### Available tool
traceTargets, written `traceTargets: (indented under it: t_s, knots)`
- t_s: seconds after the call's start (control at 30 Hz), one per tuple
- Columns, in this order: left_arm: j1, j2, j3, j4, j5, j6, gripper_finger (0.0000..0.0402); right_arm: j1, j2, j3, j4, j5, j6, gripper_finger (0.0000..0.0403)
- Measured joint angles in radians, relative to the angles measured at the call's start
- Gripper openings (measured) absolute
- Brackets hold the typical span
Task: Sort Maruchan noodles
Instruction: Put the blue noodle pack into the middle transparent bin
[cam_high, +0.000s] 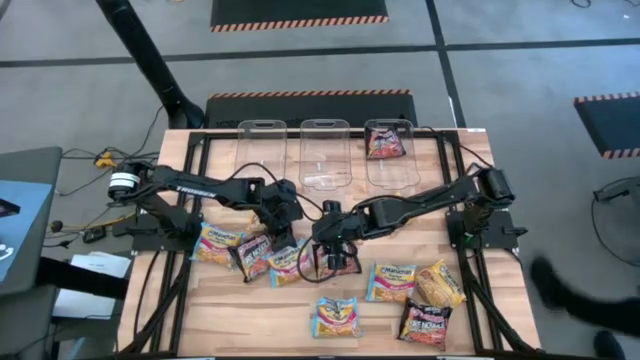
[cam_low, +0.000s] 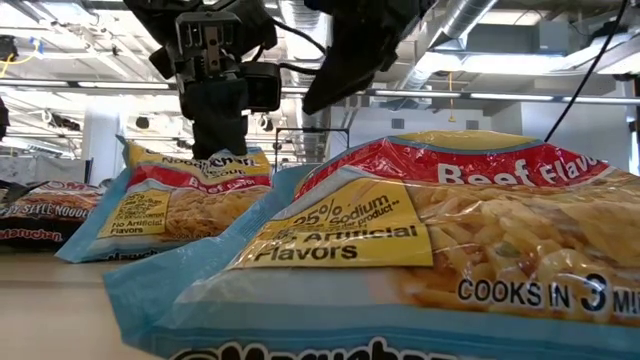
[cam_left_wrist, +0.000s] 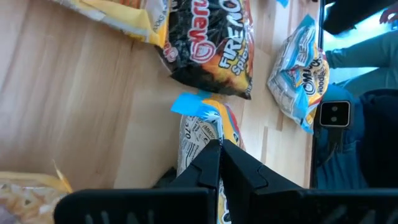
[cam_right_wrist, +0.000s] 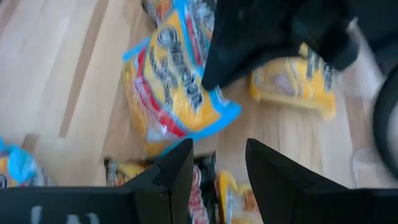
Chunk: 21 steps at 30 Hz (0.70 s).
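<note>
**Wooden sorting table, mid-task stock**

Wooden tabletop (cam_high: 240, 310), three clear bins (cam_high: 325, 150) at 12 o'clock; the right one holds a black-red packet (cam_high: 385, 143).
Left gripper (cam_high: 285, 240), fingers fully shut, low over a blue-yellow packet (cam_high: 285, 263); any hold on it cannot be told.
Right gripper (cam_high: 330, 243), fingers parted, nothing held, above another black-red packet (cam_high: 340, 262), likely poised to pick.
Remaining Maruchan noodles (cam_high: 337, 316) scattered from 9 to 5 o'clock, unsorted.
</note>
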Motion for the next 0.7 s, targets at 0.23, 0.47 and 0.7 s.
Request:
traceTargets:
  t_s: [0.23,0.47,0.7]
  knots:
    - [0.016,0.000,0.001,0.027,0.009,-0.006,0.0000,0.011,-0.008,0.000,-0.001,-0.003,0.019,0.0171]
    - [0.053,-0.016,0.001,0.028,0.010,-0.016,0.0000,0.009,-0.009,0.000,0.008,-0.053,0.018,0.0171]
    - [0.095,-0.096,0.001,0.019,0.035,-0.018,0.0000,-0.009,-0.009,0.000,0.085,-0.053,0.007,0.0171]
